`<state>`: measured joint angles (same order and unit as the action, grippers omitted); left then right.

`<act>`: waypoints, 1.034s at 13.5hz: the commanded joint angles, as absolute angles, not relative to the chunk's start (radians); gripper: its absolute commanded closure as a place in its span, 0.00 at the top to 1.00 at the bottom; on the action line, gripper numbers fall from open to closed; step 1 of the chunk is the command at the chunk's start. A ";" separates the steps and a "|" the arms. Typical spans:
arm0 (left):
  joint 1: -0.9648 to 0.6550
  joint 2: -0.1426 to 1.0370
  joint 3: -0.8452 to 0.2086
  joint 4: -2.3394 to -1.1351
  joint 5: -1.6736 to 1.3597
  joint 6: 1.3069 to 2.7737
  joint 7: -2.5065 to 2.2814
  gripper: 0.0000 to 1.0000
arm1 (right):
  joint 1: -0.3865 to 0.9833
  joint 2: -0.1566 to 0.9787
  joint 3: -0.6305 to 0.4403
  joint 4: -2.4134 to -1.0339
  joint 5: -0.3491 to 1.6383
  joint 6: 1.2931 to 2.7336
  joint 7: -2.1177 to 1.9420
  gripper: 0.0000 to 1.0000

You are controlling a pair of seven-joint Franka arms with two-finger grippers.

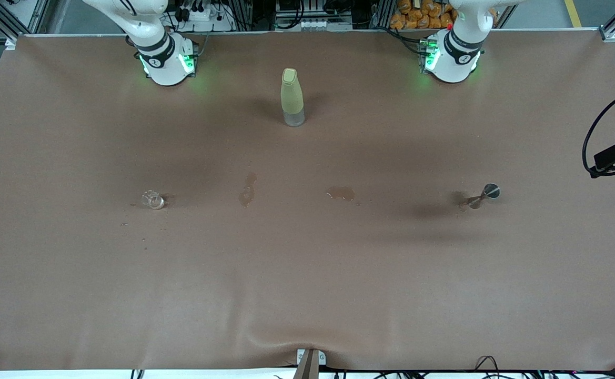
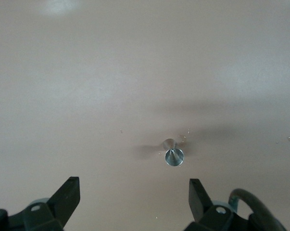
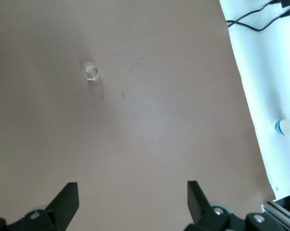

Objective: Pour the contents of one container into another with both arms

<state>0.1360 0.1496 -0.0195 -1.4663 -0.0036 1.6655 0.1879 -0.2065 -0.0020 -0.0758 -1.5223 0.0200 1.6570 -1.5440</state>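
Bottle (image 1: 292,97) upright on table (image 1: 307,273) between the arm bases, glass cup (image 1: 153,199) toward the right arm's end, metal jigger (image 1: 483,196) toward the left arm's end, both nearer the front camera, wet patches (image 1: 341,193) between them

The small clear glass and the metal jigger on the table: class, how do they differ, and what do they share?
The clear glass is transparent; the metal jigger is shiny steel. The clear glass is a plain squat cup; the metal jigger is hourglass-shaped with a narrow waist. The clear glass stands toward the right arm's end, the metal jigger toward the left arm's. Both are small, upright, and ungripped, with droplets nearby.
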 commanded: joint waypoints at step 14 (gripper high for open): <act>0.408 0.262 -0.028 -1.569 -0.431 1.661 1.010 1.00 | -0.187 -0.021 -0.201 -1.814 0.244 1.830 -1.854 1.00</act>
<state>0.3906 0.2584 -0.0191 -1.5372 -0.3583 1.6628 0.8689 -0.2096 0.0021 -0.1764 -1.7374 0.2019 1.7766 -1.8035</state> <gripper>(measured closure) 0.000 0.000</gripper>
